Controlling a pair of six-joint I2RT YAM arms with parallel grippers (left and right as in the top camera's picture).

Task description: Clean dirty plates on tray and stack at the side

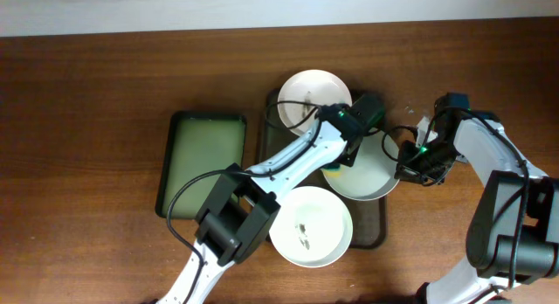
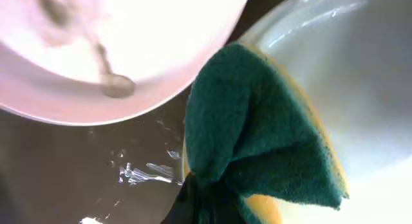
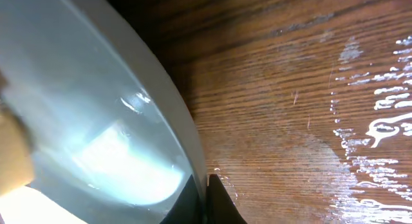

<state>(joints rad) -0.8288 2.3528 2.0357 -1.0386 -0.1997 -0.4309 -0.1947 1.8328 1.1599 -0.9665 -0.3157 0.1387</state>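
Three white plates sit on or over the dark tray (image 1: 374, 227): a far one (image 1: 307, 93), a near one (image 1: 310, 227) with dark smudges, and a middle one (image 1: 371, 173). My left gripper (image 1: 341, 164) is shut on a green and yellow sponge (image 2: 257, 134) and presses it on the middle plate (image 2: 367, 89). The smudged plate (image 2: 116, 37) and wet tray floor (image 2: 71, 172) show beside it. My right gripper (image 1: 408, 162) is shut on the middle plate's right rim; in the right wrist view its fingers (image 3: 206, 198) pinch that rim (image 3: 187, 147).
A smaller green tray (image 1: 201, 160) with a black rim lies left of the dark tray. The wooden table (image 3: 309, 89) right of the plate has wet streaks. The left arm (image 1: 288, 164) crosses over the dark tray.
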